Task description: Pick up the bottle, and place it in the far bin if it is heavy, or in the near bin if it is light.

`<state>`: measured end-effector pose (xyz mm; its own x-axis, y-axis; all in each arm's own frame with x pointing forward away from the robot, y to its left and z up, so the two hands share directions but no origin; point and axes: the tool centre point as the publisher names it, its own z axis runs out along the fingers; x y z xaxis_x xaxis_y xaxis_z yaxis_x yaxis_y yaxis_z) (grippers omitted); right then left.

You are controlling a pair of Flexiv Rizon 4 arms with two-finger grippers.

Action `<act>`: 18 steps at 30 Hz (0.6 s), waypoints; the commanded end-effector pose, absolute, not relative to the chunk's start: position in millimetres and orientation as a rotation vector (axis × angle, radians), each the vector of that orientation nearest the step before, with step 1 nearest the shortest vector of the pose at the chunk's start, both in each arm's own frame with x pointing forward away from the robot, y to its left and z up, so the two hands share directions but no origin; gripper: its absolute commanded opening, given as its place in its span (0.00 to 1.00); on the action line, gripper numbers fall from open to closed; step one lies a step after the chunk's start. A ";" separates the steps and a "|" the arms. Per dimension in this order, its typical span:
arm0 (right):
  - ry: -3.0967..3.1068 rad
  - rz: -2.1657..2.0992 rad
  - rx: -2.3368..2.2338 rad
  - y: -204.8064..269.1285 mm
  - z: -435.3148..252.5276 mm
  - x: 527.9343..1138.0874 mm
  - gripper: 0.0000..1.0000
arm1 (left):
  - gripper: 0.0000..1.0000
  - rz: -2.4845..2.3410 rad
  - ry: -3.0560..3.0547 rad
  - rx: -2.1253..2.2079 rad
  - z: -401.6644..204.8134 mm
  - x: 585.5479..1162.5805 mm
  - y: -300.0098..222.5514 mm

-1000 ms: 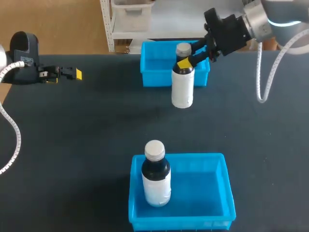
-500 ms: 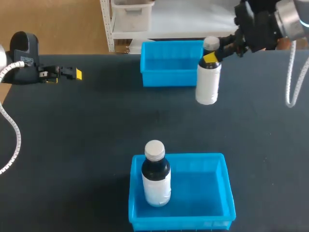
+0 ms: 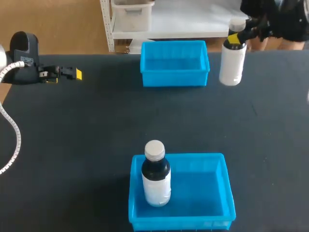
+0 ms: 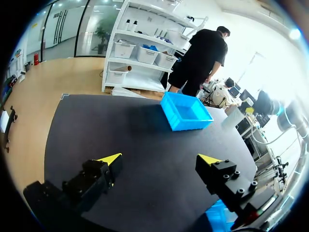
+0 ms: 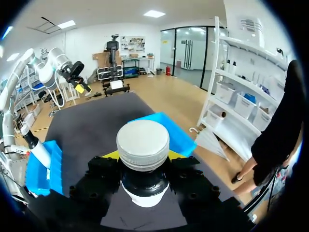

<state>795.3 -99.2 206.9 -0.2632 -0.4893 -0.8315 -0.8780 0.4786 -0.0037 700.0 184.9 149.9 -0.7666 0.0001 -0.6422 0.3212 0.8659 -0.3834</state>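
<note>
At the upper right of the head view, the right arm [image 3: 277, 19] is a dark blur cut off by the edge. The right gripper [image 3: 235, 36] covers the neck of the bottle [image 3: 231, 65]. The left arm [image 3: 21, 58] runs off the left edge. In the right wrist view the cap [image 5: 143, 144] hides the bottle's body and most of both yellow tips. In the left wrist view only a corner of the near bin [image 4: 218, 218] shows, beside the left gripper [image 4: 159, 159].

Surface and material findings: table top, bins, bottles, grippers.

The table [image 3: 87, 125] has a dark, matt top of faintly rough, mat-like look, without glare. The far bin [image 3: 175, 77] and the near bin [image 3: 183, 222] are smooth blue moulded plastic with a mild sheen along the rims. The white bottle [image 3: 231, 65] looks like smooth, satin plastic; its cap [image 5: 143, 143] is pale and matt. The second bottle [image 3: 156, 181] shows a glossy dark shoulder above a white, paper-like label. The left gripper [image 4: 159, 159] and the right gripper [image 5: 143, 155] have matt black bodies and flat yellow tips.
</note>
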 end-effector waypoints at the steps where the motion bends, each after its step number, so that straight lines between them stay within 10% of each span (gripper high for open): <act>1: 1.902 0.609 -1.155 -99.9 221.1 809.9 0.00 | 1.00 -0.636 2.374 0.231 149.9 700.0 185.0; 18: 1.753 0.675 -1.412 -28.6 242.4 872.2 0.00 | 1.00 -0.636 2.374 0.231 149.9 700.0 185.0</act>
